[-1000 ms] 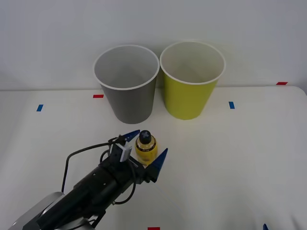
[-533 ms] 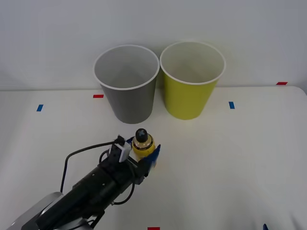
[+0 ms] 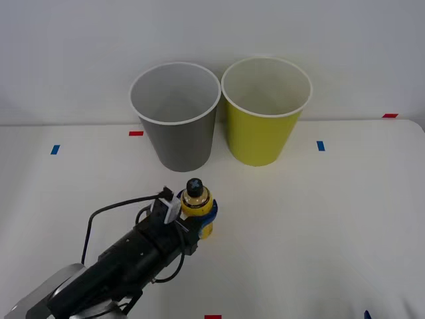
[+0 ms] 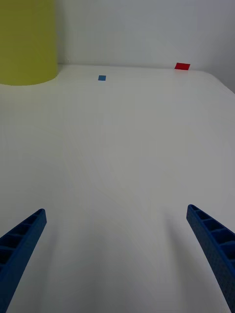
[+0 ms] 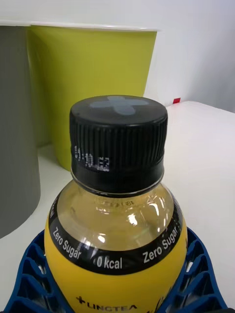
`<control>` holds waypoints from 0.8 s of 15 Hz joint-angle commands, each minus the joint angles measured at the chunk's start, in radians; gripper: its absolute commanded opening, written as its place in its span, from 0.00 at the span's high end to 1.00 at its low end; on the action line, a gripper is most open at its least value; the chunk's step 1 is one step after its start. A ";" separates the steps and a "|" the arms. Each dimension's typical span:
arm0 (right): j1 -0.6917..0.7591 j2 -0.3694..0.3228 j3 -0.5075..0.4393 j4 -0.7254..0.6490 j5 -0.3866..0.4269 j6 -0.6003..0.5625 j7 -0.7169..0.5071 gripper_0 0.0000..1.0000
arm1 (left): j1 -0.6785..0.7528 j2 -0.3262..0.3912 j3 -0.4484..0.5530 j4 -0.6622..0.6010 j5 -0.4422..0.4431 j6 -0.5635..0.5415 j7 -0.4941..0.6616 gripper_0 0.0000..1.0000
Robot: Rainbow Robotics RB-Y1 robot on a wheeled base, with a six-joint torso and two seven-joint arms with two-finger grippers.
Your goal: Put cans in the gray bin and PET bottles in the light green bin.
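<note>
The left gripper (image 3: 196, 214) clamps the upright PET bottle (image 3: 197, 206) in front of the gray bin (image 3: 175, 117), apparently not yet lifted; it should rise above the rims before crossing to the light green bin (image 3: 265, 111).

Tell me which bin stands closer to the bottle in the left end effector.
The gray bin, on the robot's left. It stands just beyond the bottle; the light green bin sits farther right.

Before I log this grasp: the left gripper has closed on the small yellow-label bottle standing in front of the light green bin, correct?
Not quite. In the front view the left gripper is shut on the bottle, but it stands in front of the gray bin, not the light green bin.
</note>
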 commanded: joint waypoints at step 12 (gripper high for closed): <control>0.000 0.000 0.000 0.000 0.000 0.000 0.000 0.00 | -0.139 -0.112 0.596 -0.700 0.341 1.330 -0.078 1.00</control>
